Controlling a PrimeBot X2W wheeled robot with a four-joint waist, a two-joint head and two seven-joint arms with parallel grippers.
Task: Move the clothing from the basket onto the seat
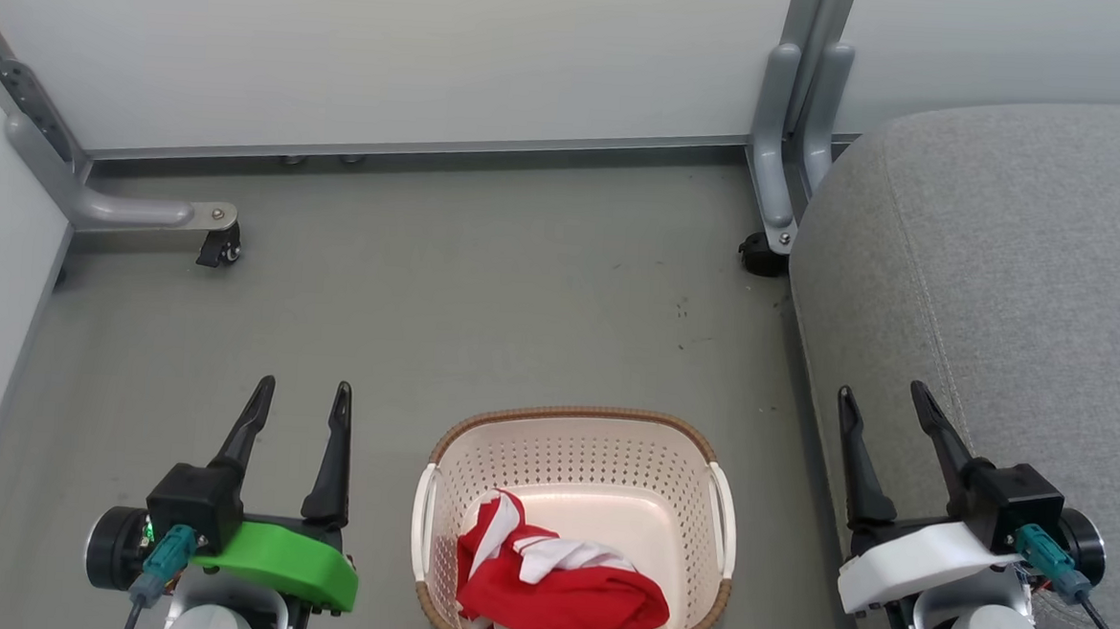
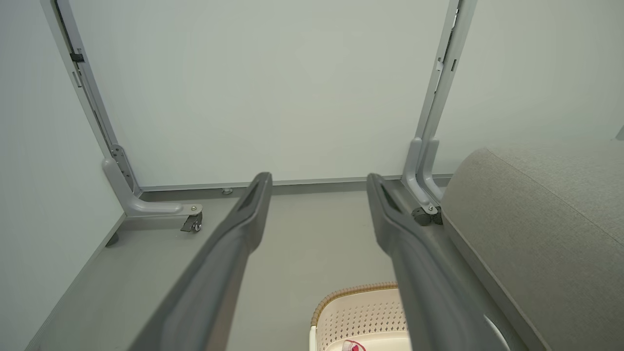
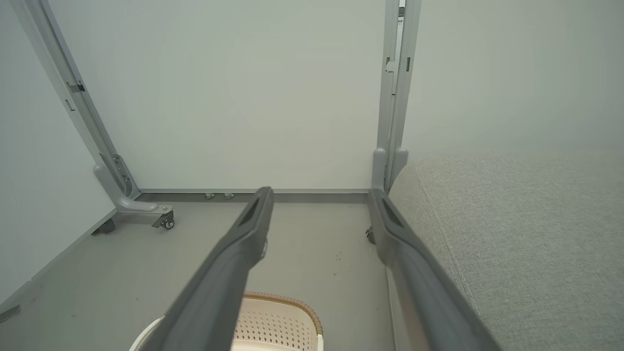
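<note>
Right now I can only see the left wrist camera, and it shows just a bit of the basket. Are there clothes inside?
Observer: Yes. The head view shows a red and white heap of clothes at the near end of the basket.
Operator: Where's my other arm?
Observer: The right gripper hovers to the right of the basket, by the edge of the grey seat, with its jaws open and nothing in them.

Left gripper and right gripper, both empty, jaws spread wide, tips forward.
</note>
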